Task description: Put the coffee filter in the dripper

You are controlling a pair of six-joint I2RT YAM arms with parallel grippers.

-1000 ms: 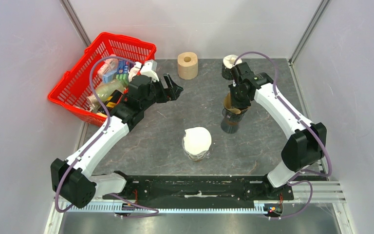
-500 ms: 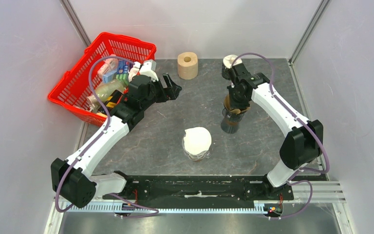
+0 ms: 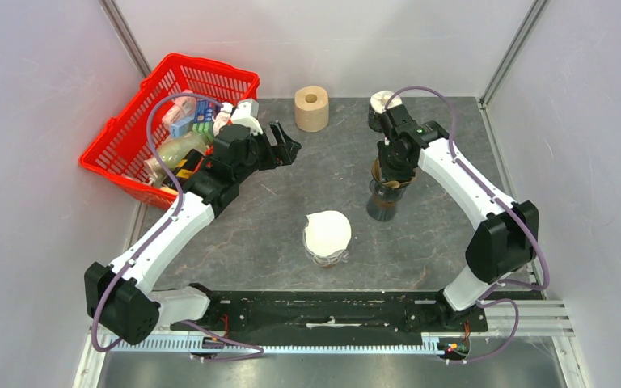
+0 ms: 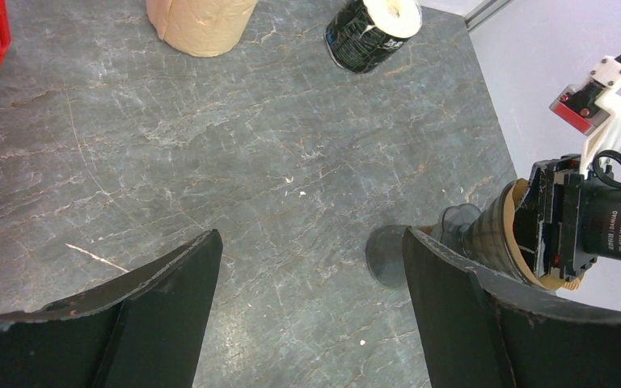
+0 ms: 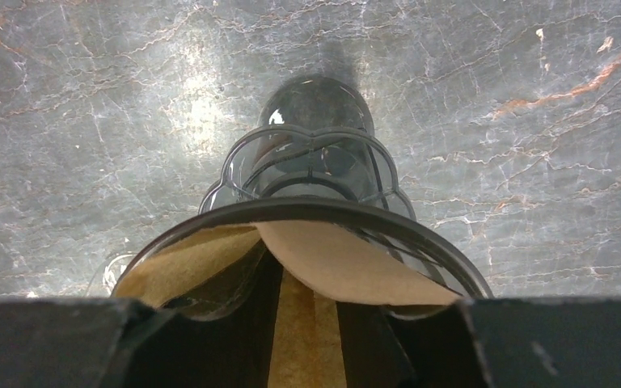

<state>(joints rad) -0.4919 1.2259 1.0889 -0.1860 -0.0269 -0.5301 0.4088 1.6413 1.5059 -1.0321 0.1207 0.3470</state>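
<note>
Coffee filter (image 5: 331,259), brown paper, sits inside the dripper (image 4: 485,238), its folded sheets lying against the inner wall just below the dark round rim. The dripper is smoky and see-through, stands upright on the grey marbled desk (image 3: 291,194) right of centre, and has a scalloped lower part seen through the cone in the right wrist view. The right jaws reach straight down into the dripper's mouth; they stand a little apart with a strip of the filter showing between them, and I cannot tell whether they are pinching the paper or are already loose from it. The left jaws are spread wide with nothing between them, hovering above bare desk at the left, just beside a red basket (image 3: 129,153) that is full of packets. At the far edge of the desk stands a tan paper roll (image 3: 311,109), and to its right a dark can (image 3: 382,109) with something white on top. Near the front centre, well apart from the dripper, is a clear cup (image 3: 327,252) holding a white filter (image 3: 327,230).
</note>
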